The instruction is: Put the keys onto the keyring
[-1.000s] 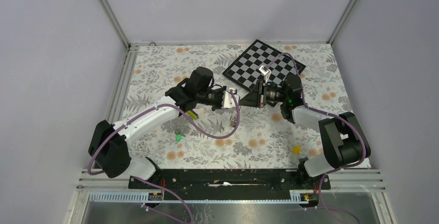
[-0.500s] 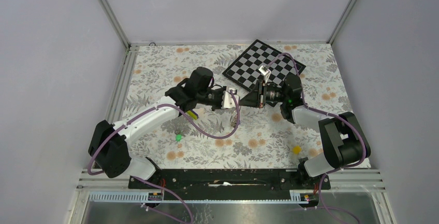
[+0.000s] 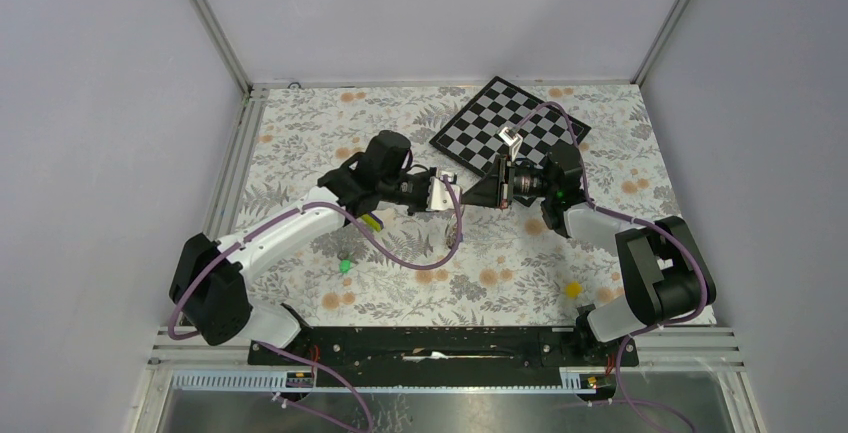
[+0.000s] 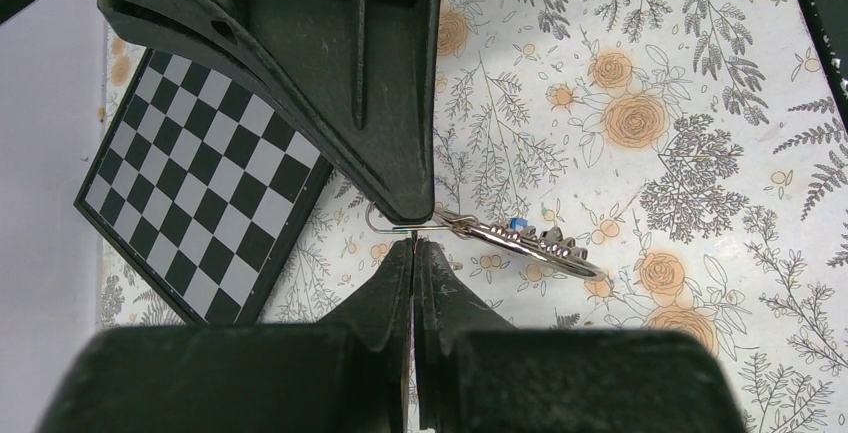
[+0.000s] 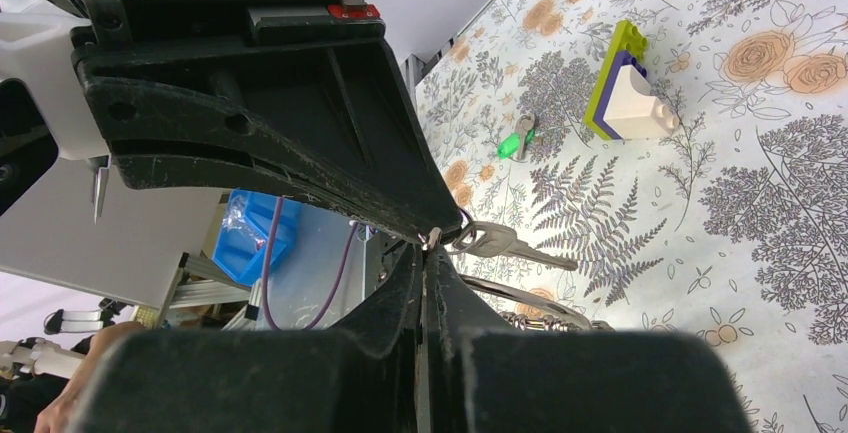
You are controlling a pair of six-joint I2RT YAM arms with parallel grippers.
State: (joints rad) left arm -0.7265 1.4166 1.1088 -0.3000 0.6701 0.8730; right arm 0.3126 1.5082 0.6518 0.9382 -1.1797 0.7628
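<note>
Top external is showing you the left gripper [image 3: 449, 193] and right gripper [image 3: 476, 193] meeting tip to tip above the middle of the table [image 3: 300, 133], just in front of the chessboard [image 3: 510, 123]. Both pairs of fingers are pressing fully closed. In your left wrist view the keyring [image 4: 480, 232] is hanging in the air edge-on. One end is touching the spot where the tips meet and the rest is sticking out sideways, carrying a blue key [image 4: 517, 225]. You cannot tell which pair is pinching the wire. Right wrist is showing a silver key [image 5: 505, 244] dangling at that same junction. The green key [image 3: 345, 265] is lying on the table well apart, near the block [image 5: 625, 93].
</note>
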